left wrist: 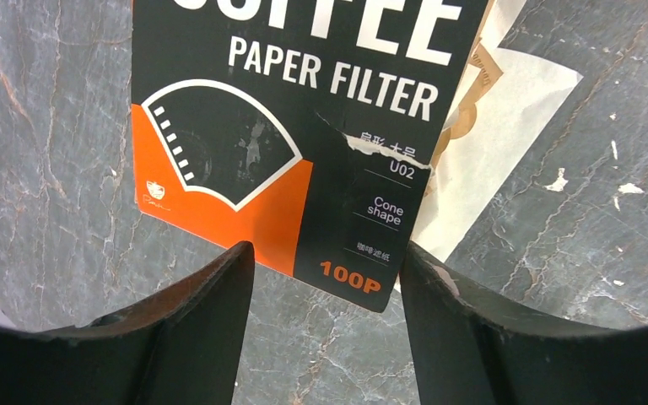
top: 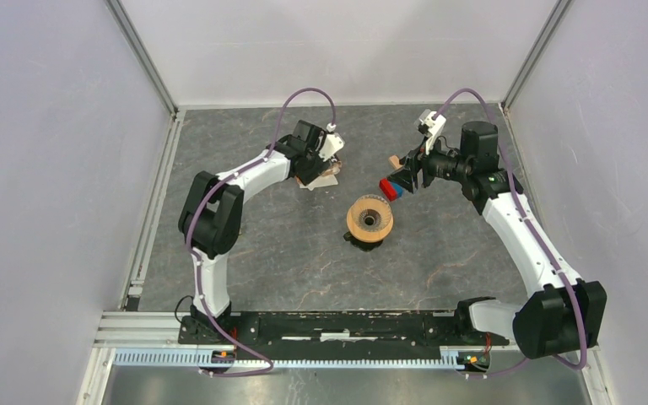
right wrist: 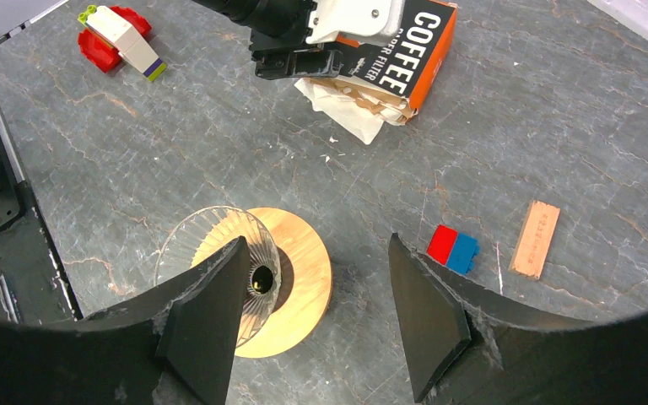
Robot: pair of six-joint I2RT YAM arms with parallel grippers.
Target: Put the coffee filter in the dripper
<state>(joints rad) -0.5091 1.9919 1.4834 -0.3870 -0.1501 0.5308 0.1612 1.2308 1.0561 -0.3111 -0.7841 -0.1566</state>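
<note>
Left fingers [left wrist: 194, 337] spread over the packet [left wrist: 304, 152], maybe touching; right fingers [right wrist: 207, 329] spread, empty.
Could lift the whole packet, not 1 coffee filter [left wrist: 510, 126].

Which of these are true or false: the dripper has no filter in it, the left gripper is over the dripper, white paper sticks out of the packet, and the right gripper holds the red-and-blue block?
1. The dripper has no filter in it. True.
2. The left gripper is over the dripper. False: it is at the packet.
3. White filter paper sticks out of the packet. True.
4. The right gripper holds the red-and-blue block. False: its jaws are open and empty, and the block lies on the table.
</note>
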